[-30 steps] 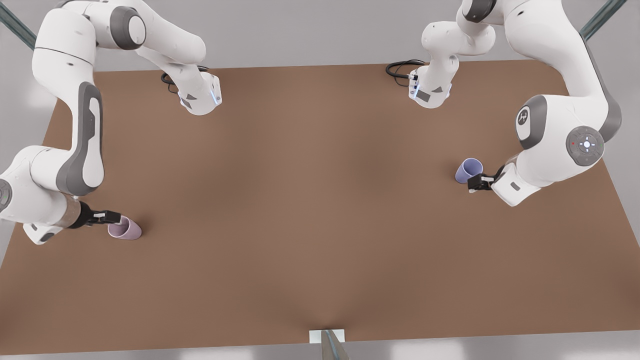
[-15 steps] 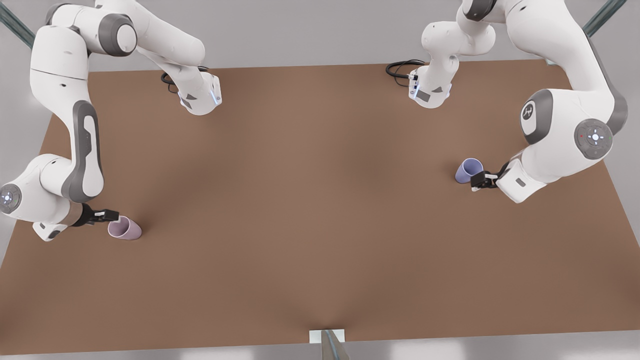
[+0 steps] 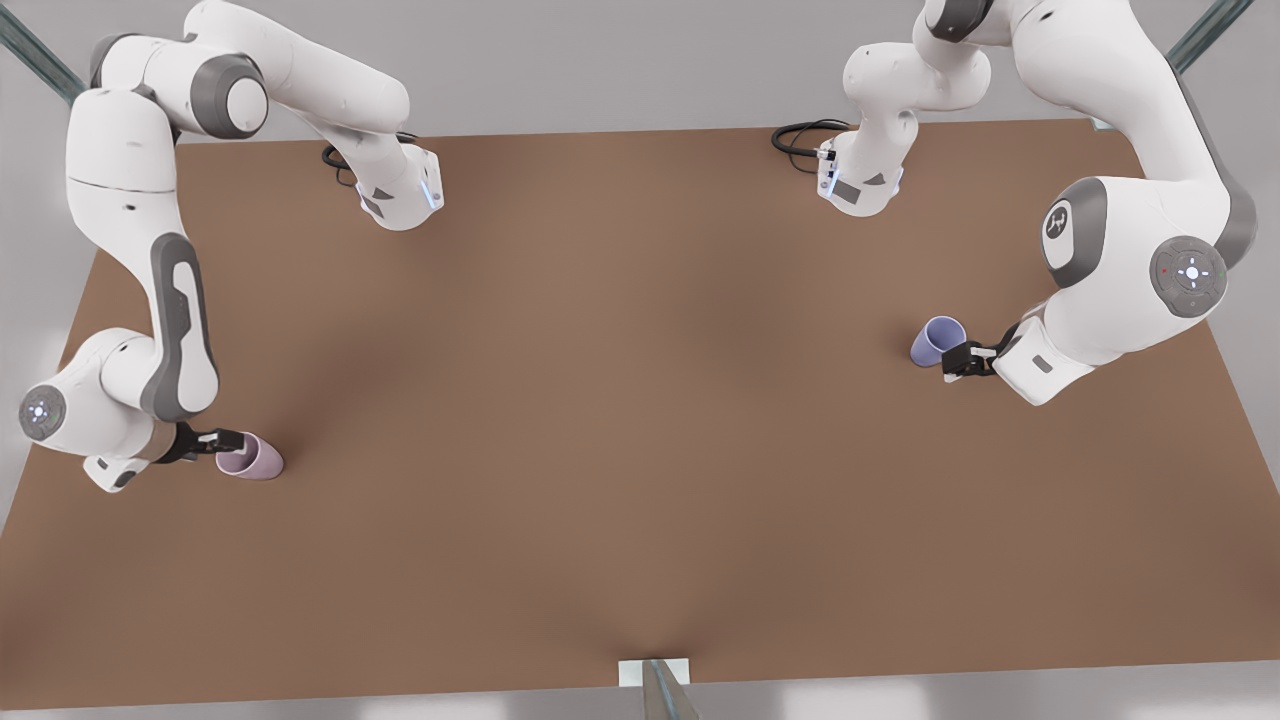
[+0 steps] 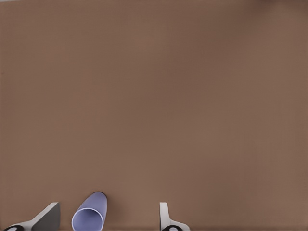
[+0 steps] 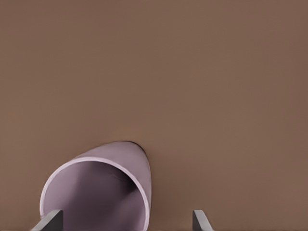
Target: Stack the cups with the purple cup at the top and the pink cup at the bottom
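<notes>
The pink cup (image 3: 252, 458) sits on the brown table (image 3: 620, 420) near the front view's left edge, its open mouth turned toward my right gripper (image 3: 225, 440). In the right wrist view the pink cup (image 5: 103, 187) lies between my open fingers (image 5: 49, 222), closer to one of them. The purple cup (image 3: 937, 340) sits at the front view's right. My left gripper (image 3: 955, 362) is right beside it. In the left wrist view the purple cup (image 4: 89, 215) lies between the open fingertips (image 4: 164, 215), off to one side.
Both arm bases (image 3: 400, 195) (image 3: 860, 185) stand at the table's far edge with black cables beside them. A small white bracket (image 3: 654, 672) sits at the near edge. Bare brown tabletop stretches between the two cups.
The right arm has swung its elbow outward and lowered its wrist, bringing the gripper closer onto the pink cup. The left arm shifted slightly a second ago and has held since.
</notes>
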`<state>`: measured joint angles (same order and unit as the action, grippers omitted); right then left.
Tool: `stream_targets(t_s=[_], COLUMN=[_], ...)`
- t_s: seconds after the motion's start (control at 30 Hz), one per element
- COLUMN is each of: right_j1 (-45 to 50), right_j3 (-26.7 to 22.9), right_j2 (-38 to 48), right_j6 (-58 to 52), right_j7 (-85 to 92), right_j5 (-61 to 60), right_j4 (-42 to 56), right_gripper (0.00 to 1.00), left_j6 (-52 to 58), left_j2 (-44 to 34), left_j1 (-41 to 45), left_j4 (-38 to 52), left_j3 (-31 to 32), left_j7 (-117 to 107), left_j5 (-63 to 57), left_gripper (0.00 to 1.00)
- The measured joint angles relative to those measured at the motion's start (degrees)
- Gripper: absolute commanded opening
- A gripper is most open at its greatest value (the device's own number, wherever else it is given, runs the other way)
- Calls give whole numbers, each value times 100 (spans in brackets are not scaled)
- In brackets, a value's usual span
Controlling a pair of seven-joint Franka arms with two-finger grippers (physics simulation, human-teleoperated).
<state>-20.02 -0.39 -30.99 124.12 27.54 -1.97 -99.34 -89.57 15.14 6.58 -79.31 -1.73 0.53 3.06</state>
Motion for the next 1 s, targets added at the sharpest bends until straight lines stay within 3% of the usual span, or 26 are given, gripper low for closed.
stream_targets(t_s=[0.43, 0.5, 0.67, 0.77, 1.0], right_j1=[-53, -47, -27, -13, 2], right_j3=[-4, -5, -5, -5, -5], right_j2=[-243, -269, -308, -294, -203], right_j6=[226, 248, 279, 269, 231], right_j7=[191, 209, 243, 259, 293], right_j5=[20, 17, 9, -7, -34], right_j4=[-18, -18, -18, -18, -11], right_gripper=[99, 72, 51, 24, 21], left_j6=[47, 44, 47, 46, 41], left_j2=[-458, -454, -441, -436, -426], left_j1=[9, 13, 10, 10, 10], left_j4=[-419, -427, -430, -430, -431], left_j3=[-20, -25, -29, -29, -29], left_j7=[-7, -10, -16, -18, -23], left_j5=[-56, -57, -57, -57, -58], left_gripper=[100, 100, 100, 100, 100])
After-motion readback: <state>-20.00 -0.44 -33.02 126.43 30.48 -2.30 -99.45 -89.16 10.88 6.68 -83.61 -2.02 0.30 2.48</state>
